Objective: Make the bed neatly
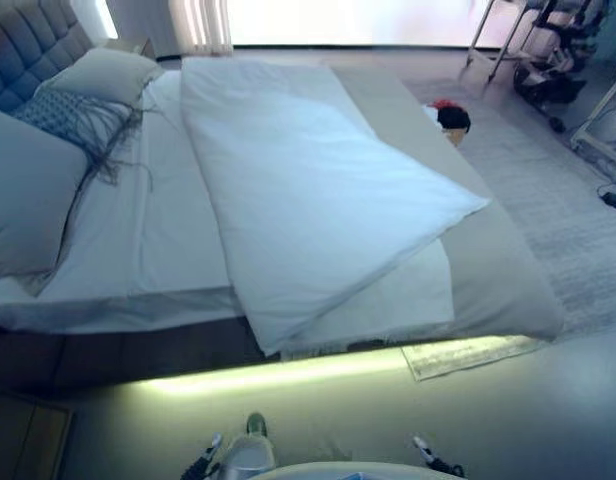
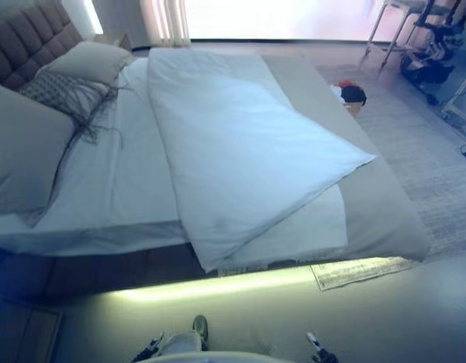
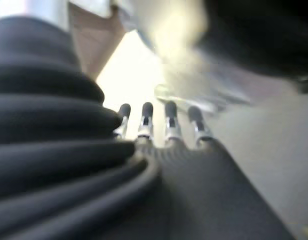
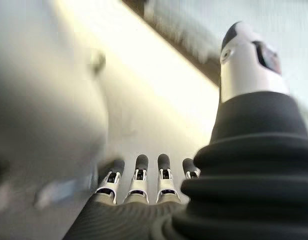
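The bed [image 1: 168,230] lies across the view, its tufted headboard [image 1: 23,45] at the left. A white duvet [image 1: 308,200] lies skewed over the middle, one corner folded over and pointing right. Its near edge hangs over the bed's side. A grey cover [image 1: 498,270] shows at the foot end. A large grey pillow [image 1: 28,190], a fringed patterned cushion [image 1: 73,115] and another pillow [image 1: 108,72] sit by the headboard. My left hand [image 3: 164,130] and my right hand [image 4: 144,180] show at the bottom edge of both eye views, low by the floor, fingers straight, holding nothing.
A lit strip glows under the bed's near side. A small mat [image 1: 468,355] lies on the floor there. A pale rug [image 1: 568,220] spreads at the right, with a red and black item [image 1: 450,115] beside the bed. Metal frames [image 1: 548,50] stand at the back right. A wooden nightstand [image 1: 28,435] is at the lower left.
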Tool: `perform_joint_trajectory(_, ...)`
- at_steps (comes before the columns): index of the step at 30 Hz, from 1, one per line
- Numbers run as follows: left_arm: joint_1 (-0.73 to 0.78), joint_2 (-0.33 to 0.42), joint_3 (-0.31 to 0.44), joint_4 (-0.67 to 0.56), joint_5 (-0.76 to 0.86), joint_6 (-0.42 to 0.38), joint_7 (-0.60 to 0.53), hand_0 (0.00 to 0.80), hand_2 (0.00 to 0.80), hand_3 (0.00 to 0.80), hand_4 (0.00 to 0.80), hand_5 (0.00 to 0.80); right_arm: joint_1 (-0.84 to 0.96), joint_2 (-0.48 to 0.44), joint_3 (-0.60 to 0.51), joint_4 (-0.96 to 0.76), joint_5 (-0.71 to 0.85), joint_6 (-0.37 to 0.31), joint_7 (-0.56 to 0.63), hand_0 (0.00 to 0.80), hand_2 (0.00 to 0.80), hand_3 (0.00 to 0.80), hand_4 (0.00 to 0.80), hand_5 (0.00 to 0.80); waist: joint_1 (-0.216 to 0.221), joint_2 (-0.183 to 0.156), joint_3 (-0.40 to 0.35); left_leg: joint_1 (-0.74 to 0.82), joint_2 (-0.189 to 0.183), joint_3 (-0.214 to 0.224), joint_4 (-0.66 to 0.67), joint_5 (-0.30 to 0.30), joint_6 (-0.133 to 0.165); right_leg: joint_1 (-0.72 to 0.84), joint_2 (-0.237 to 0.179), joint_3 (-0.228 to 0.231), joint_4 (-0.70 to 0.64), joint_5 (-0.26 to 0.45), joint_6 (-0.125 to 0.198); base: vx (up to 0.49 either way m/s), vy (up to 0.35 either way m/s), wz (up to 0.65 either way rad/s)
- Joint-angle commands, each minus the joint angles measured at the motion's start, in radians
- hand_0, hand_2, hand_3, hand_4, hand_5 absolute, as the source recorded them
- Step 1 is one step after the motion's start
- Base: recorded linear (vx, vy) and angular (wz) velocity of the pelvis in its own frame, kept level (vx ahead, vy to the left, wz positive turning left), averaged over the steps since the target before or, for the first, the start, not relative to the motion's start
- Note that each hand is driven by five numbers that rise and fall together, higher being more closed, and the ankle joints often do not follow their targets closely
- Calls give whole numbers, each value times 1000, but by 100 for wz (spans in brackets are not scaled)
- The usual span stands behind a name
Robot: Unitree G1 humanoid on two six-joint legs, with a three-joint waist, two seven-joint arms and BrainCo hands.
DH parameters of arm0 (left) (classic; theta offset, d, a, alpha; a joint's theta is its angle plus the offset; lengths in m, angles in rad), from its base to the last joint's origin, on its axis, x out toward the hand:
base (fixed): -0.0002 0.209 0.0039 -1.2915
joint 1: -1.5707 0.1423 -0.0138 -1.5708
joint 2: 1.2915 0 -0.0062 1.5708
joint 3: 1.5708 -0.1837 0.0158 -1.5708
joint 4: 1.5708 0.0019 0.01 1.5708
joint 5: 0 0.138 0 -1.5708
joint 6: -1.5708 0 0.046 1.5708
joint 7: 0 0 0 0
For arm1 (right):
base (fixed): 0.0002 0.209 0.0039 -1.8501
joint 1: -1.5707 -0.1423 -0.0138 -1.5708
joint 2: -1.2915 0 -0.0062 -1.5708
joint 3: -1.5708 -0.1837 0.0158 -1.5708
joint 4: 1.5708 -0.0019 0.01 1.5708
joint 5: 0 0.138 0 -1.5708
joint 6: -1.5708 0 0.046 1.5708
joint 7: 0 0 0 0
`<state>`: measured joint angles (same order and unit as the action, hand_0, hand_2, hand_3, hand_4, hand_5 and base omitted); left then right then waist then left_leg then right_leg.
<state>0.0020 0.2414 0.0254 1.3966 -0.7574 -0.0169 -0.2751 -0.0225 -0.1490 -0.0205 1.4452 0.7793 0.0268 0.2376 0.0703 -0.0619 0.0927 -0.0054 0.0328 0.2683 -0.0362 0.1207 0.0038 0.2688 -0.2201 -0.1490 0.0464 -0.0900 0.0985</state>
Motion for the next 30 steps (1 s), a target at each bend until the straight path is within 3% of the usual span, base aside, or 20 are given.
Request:
perform_joint_trajectory(1, -16, -12, -18, 31, 42, 3, 6, 0, 0, 0, 0, 0, -57, -66, 17, -22, 34, -29, 37, 0, 0, 0, 0, 0, 12, 47, -20, -86, 69, -56, -15, 21, -45, 64, 30, -11, 120, -34, 53, 257, 245, 9)
perform_joint_trajectory(4, -49, 11, -31, 30, 40, 15, 2, 0, 0, 0, 0, 0, -67, -60, 25, -47, 44, -18, 31, 0, 0, 0, 0, 0, 9, 37, -31, -88, 3, -61, 5, -19, 10, -11, -25, 11, 285, 128, 61, 237, 223, 11)
perform_joint_trajectory(6, -60, 18, -42, 31, 56, 23, 4, 0, 0, 0, 0, 0, -57, -64, 26, -46, 61, -16, 28, 0, 0, 0, 0, 0, -5, 43, -28, -72, -20, -71, 8, -35, 27, -90, -15, 32, 363, 165, 53, 267, 170, 23)
perform_joint_trajectory(8, -63, 20, -51, 26, 46, 27, 13, 0, 0, 0, 0, 0, -54, -71, 27, -41, 65, -8, 34, 0, 0, 0, 0, 0, -27, 58, -16, -38, -22, -64, 4, -46, 24, -208, 4, 26, 354, 168, 33, 257, 98, 30)
perform_joint_trajectory(10, -73, 21, -56, 22, 29, 20, 4, 0, 0, 0, 0, 0, -58, -80, 33, -33, 79, 0, 35, 0, 0, 0, 0, 0, -50, 80, 7, 0, -12, -65, -11, -47, 5, -308, 64, 2, 241, 103, -2, 166, -29, 18)
perform_joint_trajectory(11, -83, 19, -62, 22, 25, 15, -1, 0, 0, 0, 0, 0, -62, -83, 35, -29, 94, 1, 27, 0, 0, 0, 0, 0, -58, 78, 18, 6, -20, -72, -9, -57, 2, -354, 77, -2, 168, 122, -1, 103, -145, 6)
perform_joint_trajectory(12, -98, 15, -67, 16, 9, 7, -1, 0, 0, 0, 0, 0, -72, -87, 32, -25, 108, 1, 16, 0, 0, 0, 0, 0, -73, 63, 37, 13, -41, -78, 0, -90, -2, -431, 60, -22, 39, 225, 26, 87, -169, 6)
perform_joint_trajectory(14, -116, 14, -65, 3, -9, 3, 1, 0, 0, 0, 0, 0, -91, -95, 18, -26, 115, 5, -10, 0, 0, 0, 0, 0, -98, 58, 66, 38, -45, -70, 15, -147, -10, -511, 52, -55, -105, 306, 54, 149, -163, 21)
perform_joint_trajectory(17, -91, -4, -39, -5, 28, 1, 22, 0, 0, 0, 0, 0, -84, -91, -10, -30, 146, -11, -38, 0, 0, 0, 0, 0, -97, 57, 67, 89, -40, -75, 35, -191, 2, -477, 47, -51, -53, 267, 35, 308, -187, 51)
perform_joint_trajectory(19, -53, -17, -19, 10, 49, -11, 28, 0, 0, 0, 0, 0, -72, -85, -22, -33, 179, -34, -17, 0, 0, 0, 0, 0, -87, 52, 51, 109, -35, -97, 61, -199, -5, -420, 48, -52, -27, 260, 34, 407, -258, 78)
perform_joint_trajectory(22, -15, -20, 17, 18, 70, 8, 34, 0, 0, 0, 0, 0, -68, -80, -29, -55, 184, -93, 15, 0, 0, 0, 0, 0, -88, 47, 25, 165, -1, -71, 100, -233, -29, -374, 48, -81, -2, 229, 26, 328, -188, 38)
perform_joint_trajectory(24, -1, -23, 33, 29, 90, 13, 26, 0, 0, 0, 0, 0, -80, -89, -27, -82, 194, -114, 9, 0, 0, 0, 0, 0, -79, 47, 25, 131, 36, -66, 263, -173, -75, -328, 66, -108, -4, 200, -3, 261, -170, 11)
perform_joint_trajectory(26, 5, -32, 30, 32, 102, 7, 9, 0, 0, 0, 0, 0, -93, -99, -28, -100, 210, -138, 8, 0, 0, 0, 0, 0, -58, 40, 34, 38, 50, -89, 355, -100, -95, -273, 73, -111, -26, 180, -23, 188, -61, -1)
perform_joint_trajectory(28, 7, -43, 18, 31, 112, 3, -3, 0, 0, 0, 0, 0, -113, -114, -34, -102, 201, -172, -22, 0, 0, 0, 0, 0, -48, 52, 39, 23, 62, -85, 226, -103, -96, -240, 80, -106, -38, 165, -17, 171, 140, -36)
perform_joint_trajectory(30, -10, -46, -24, 27, 120, 3, -12, 0, 0, 0, 0, 0, -141, -139, -44, -107, 216, -185, -6, 0, 0, 0, 0, 0, -46, 65, 57, 15, 89, -75, 161, -59, -114, -224, 71, -105, -43, 155, -11, 101, 198, -29)
